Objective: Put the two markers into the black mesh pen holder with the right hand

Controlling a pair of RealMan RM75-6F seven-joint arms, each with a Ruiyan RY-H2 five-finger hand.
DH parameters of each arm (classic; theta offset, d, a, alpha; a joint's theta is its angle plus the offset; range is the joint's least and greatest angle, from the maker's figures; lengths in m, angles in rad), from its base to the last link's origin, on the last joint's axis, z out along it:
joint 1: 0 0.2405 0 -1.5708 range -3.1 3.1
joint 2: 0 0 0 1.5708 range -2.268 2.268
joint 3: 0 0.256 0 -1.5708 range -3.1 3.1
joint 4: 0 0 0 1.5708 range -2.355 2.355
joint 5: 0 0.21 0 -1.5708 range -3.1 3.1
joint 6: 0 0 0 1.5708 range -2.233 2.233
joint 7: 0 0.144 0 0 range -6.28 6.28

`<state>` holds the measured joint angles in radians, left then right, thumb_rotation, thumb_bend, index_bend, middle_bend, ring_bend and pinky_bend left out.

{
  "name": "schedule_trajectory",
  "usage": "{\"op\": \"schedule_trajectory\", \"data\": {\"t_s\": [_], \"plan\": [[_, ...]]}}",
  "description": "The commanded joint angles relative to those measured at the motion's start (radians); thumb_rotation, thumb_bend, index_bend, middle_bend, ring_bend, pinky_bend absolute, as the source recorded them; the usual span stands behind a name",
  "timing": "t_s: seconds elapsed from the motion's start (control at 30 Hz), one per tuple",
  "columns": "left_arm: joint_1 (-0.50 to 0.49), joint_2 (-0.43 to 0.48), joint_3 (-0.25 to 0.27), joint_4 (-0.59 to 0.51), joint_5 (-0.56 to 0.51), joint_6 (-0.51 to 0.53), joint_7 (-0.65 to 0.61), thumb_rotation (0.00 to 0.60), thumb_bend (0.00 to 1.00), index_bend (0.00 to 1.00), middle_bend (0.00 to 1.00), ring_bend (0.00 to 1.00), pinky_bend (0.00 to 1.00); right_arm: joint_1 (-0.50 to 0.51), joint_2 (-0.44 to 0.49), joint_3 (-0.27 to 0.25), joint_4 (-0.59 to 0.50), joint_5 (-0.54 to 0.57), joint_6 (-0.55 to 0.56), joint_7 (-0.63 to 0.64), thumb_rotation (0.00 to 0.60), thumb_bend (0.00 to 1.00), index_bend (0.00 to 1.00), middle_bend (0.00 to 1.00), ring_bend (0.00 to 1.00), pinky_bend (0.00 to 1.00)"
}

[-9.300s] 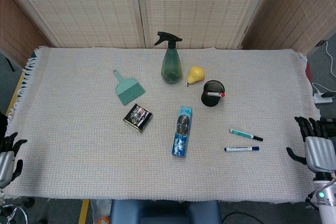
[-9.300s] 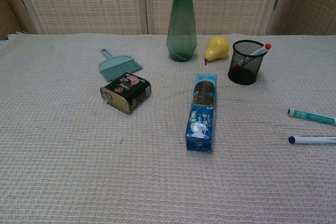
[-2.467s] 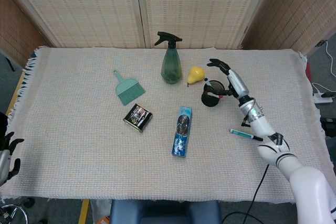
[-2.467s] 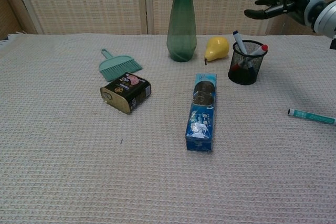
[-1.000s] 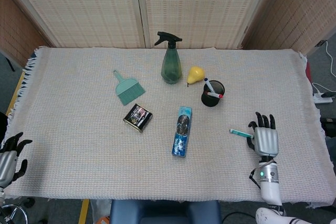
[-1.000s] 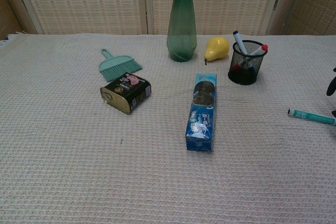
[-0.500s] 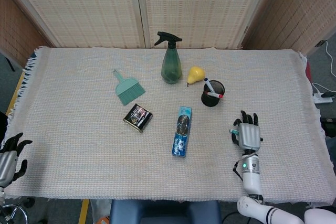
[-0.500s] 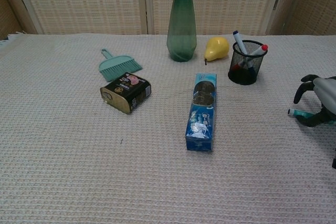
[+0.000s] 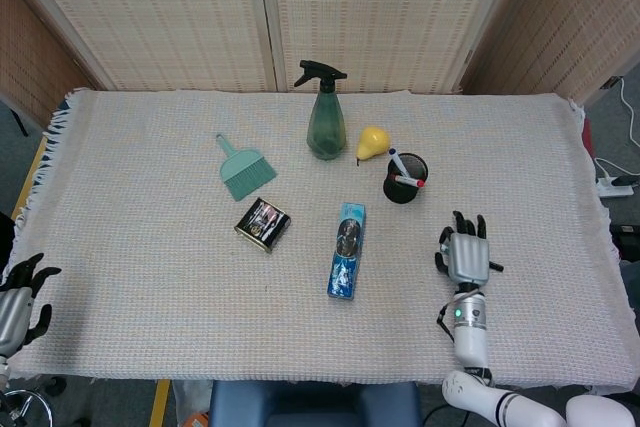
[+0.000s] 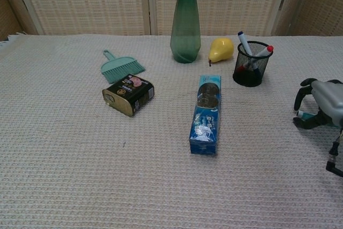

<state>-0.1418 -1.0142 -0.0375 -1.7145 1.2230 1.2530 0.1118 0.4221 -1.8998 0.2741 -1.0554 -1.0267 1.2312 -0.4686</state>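
The right hand [image 10: 317, 104] has come down over the green marker [image 10: 301, 114] at the right edge, fingers curling around it; whether it grips, I cannot tell. Two markers already sit in the holder [image 10: 252, 64].

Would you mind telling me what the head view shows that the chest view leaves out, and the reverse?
Only the head view shows the left robot hand at the table's near left corner and the spray bottle's trigger top. Only the chest view shows a bit of the teal marker under the right robot hand. Both show the black mesh pen holder, pear, brush, tin and blue packet.
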Motion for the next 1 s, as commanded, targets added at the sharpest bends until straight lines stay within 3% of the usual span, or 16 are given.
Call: {"op": "schedule_trajectory", "data": {"t_s": [0.03,1.0], "plan": [[-0.001,-0.002,0.001,0.0,-0.002,-0.001,0.005,0.6,0.51,0.23,0.0,0.03,0.28,-0.001,0.006,0.003,0.0,-0.002,0.007,-0.006,0.6,0.26,0.5,0.11,0.17,0.0],[-0.008,-0.014,0.004,0.004,-0.011,-0.01,0.027,0.6,0.5,0.24,0.0,0.03,0.28,-0.034,0.023,-0.005,-0.041,0.054,0.01,-0.09,0.6,0.26,0.48,0.1,0.18,0.0]]}}
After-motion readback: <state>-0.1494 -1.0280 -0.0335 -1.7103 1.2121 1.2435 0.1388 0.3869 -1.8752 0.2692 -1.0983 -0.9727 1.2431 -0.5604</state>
